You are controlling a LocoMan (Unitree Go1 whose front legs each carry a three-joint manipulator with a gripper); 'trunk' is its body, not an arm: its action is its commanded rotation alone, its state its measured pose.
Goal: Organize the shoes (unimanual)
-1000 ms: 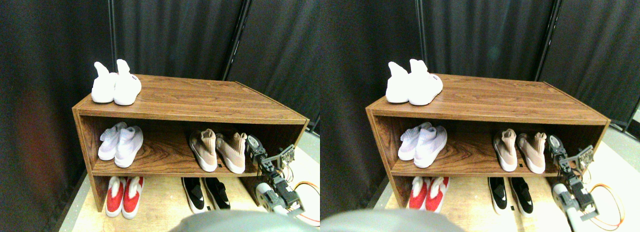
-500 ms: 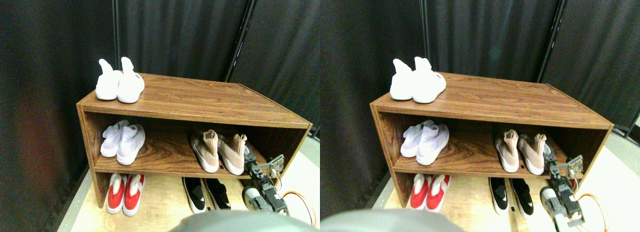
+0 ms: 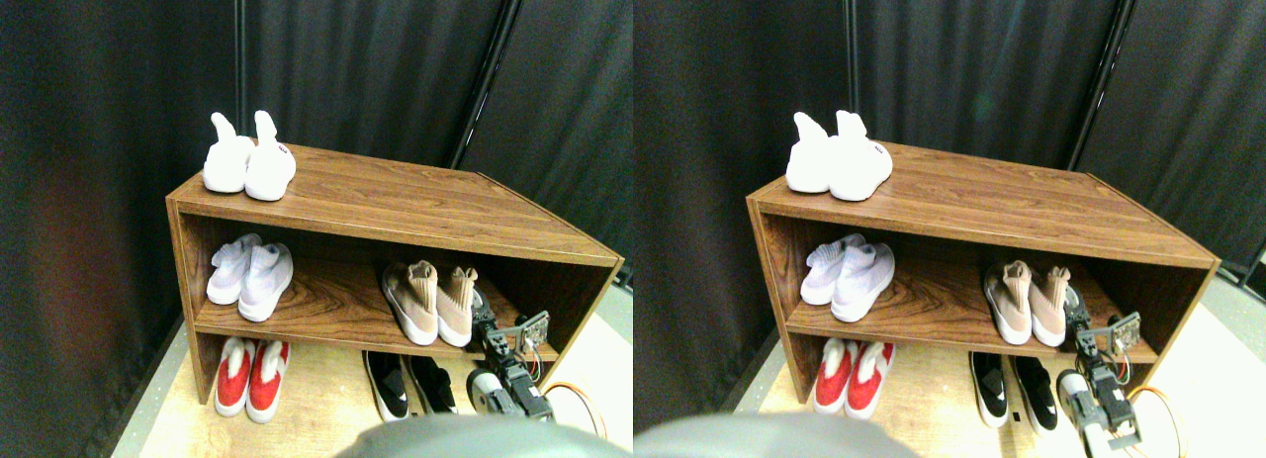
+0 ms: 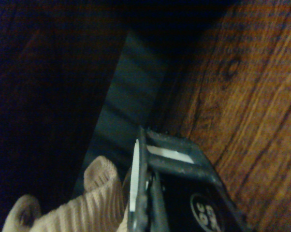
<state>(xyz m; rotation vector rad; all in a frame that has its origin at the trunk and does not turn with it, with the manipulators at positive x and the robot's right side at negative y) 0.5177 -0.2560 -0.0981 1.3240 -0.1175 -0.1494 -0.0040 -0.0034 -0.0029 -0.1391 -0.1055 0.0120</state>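
Note:
The tan knit shoes (image 3: 430, 302) stand side by side on the right of the middle shelf, toes toward me and touching each other. My right gripper (image 3: 482, 313) reaches in from the lower right and sits against the outer side of the right tan shoe (image 3: 456, 307). In the wrist view that shoe's ribbed collar (image 4: 90, 208) lies right beside the dark jaw frame (image 4: 177, 193), over the wooden shelf board (image 4: 247, 92). The low black shoes (image 3: 407, 381) are paired on the floor under the shelf.
A white pair (image 3: 249, 161) stands on the top left of the wooden rack (image 3: 396, 196). A pale lilac pair (image 3: 251, 278) is on the middle shelf's left, and a red and white pair (image 3: 252, 374) on the floor below it. Dark curtains hang behind. An orange cable (image 3: 579, 399) lies at the right.
The whole picture has shifted, so the camera moved. The right tan shoe has turned straighter and now lies tight against its mate, with the gripper following beside it.

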